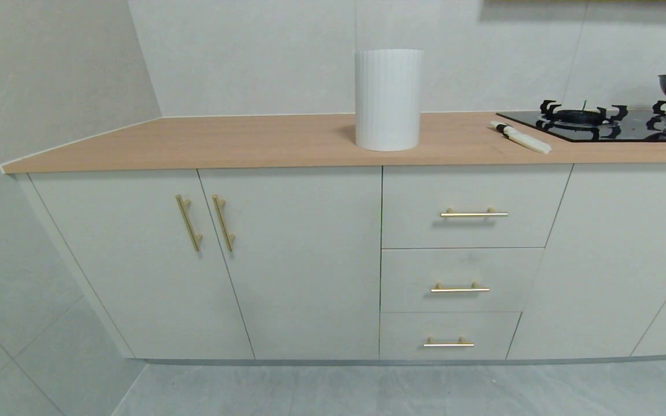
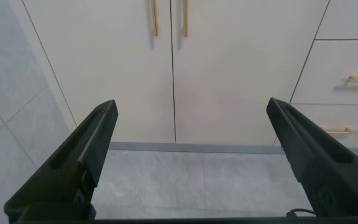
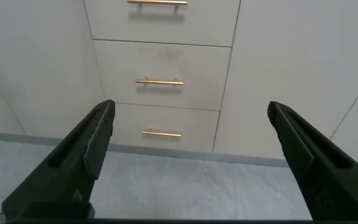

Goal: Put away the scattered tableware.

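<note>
Left gripper (image 2: 191,107): spread wide, grips nothing, hangs low before the double cabinet doors (image 2: 229,62). On the countertop (image 1: 223,141): white ribbed canister (image 1: 389,99) upright mid-counter; further right, pale utensil (image 1: 519,136) with a dark band, flat just beside the hob (image 1: 599,124). Right gripper (image 3: 191,107): likewise wide and empty, low, faces the drawers (image 3: 160,65).

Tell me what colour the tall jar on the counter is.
The jar is white with upright ribs; head view.
</note>
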Robot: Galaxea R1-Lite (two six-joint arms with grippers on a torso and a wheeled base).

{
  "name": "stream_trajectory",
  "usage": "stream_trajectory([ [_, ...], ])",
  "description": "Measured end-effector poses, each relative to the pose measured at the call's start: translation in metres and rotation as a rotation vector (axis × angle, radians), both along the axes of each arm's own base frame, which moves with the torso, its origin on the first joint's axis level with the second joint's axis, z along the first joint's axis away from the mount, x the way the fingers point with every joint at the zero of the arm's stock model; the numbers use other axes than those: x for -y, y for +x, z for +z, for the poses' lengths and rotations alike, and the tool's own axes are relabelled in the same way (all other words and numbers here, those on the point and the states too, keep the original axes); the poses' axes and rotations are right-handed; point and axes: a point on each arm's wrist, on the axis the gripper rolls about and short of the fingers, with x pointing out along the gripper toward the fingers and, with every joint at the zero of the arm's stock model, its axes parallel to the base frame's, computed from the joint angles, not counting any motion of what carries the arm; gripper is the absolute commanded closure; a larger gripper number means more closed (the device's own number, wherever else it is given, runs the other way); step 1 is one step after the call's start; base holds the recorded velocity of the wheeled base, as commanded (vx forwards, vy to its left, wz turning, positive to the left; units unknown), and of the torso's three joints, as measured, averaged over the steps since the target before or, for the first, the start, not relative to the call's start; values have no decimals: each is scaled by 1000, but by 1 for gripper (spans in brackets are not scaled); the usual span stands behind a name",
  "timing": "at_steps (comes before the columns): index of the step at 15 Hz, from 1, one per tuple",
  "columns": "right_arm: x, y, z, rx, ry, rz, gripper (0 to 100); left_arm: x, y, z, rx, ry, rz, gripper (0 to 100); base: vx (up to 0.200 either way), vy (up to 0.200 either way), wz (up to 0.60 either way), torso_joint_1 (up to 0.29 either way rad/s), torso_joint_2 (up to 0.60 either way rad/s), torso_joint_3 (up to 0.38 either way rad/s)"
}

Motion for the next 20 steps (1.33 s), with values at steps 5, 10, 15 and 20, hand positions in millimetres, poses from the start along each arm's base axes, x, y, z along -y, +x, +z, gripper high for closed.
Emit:
stream_trajectory([
  [5, 0, 0, 0, -3, 25, -16, 0, 0, 0, 0, 0, 1, 0, 0, 0, 0, 0, 0, 0, 0],
  [10, 0, 0, -1, -5, 24, -11, 0, 0, 0, 0, -1, 8, 0, 0, 0, 0, 0, 0, 0, 0],
  [15, 0, 0, -1, -6, 23, -11, 0, 0, 0, 0, 0, 3, -1, 0, 160, 0, 0, 0, -2, 1],
  [20, 0, 0, -1, -6, 23, -11, 0, 0, 0, 0, 0, 3, -1, 0, 200, 0, 0, 5, 1, -1],
])
